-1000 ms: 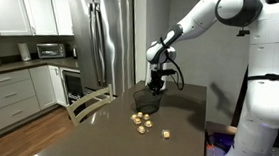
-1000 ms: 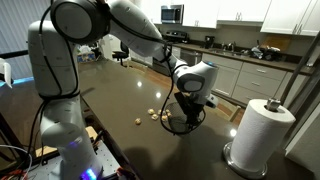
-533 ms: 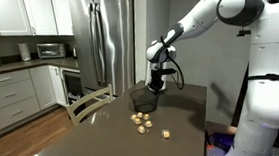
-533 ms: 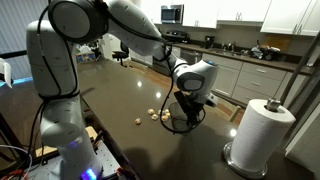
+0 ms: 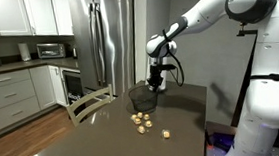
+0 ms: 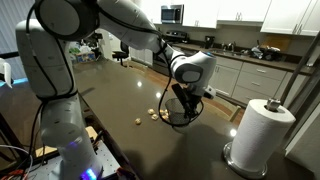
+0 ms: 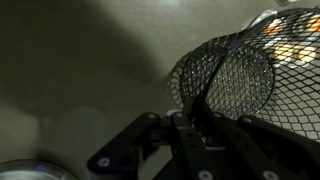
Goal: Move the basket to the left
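1. The gripper (image 7: 193, 118) is seen almost fully closed. Its jaws are pinched on the rim wire of the basket (image 7: 225, 85), and nothing else is held.
2. In both exterior views the basket (image 5: 144, 96) is found just beside the tan lumps (image 5: 140, 120), under the gripper (image 5: 156, 83). In an exterior view the basket (image 6: 180, 112) lies between the tan lumps (image 6: 155, 113) and the paper towel roll (image 6: 262, 132), much nearer the lumps.
3. The basket appears tilted in the wrist view. Whether its base is clear of the table (image 5: 75, 148) cannot be told.
4. Risk of slip: the basket is gripped at one point on a thin wire, so it could pivot or slide out of the jaws if the sideways move is started abruptly.
5. Risk of scatter: if the base is low, it could be dragged through the tan lumps, which would be pushed across the table or off its edge.
6. Risk of tipping: because the basket tapers toward its base and is held off-centre, it may be set down on an edge and roll when released.
7. Risk of snagging: the open mesh could catch on a fingertip as the jaws are opened, and the basket would then be pulled back toward the tan lumps.
8. The paper towel roll stands well apart from the tan lumps. Contact with it is judged unlikely unless the basket swings widely.
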Robot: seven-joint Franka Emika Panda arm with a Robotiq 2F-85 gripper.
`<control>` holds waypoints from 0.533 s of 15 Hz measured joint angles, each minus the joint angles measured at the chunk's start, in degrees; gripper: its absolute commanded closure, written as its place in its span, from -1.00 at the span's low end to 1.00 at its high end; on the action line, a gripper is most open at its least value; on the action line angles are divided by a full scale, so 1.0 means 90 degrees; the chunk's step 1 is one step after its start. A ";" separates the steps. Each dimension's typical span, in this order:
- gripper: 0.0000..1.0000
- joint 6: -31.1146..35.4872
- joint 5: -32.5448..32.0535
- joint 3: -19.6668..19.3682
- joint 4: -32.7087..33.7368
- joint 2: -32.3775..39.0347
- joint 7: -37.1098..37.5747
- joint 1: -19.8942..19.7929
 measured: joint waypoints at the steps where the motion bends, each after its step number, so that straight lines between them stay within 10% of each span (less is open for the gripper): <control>1: 0.87 -0.0033 0.0000 0.0023 0.0000 -0.0058 -0.0002 0.0007; 8: 0.88 -0.0115 0.0000 0.0208 -0.0002 -0.0364 -0.0171 0.0059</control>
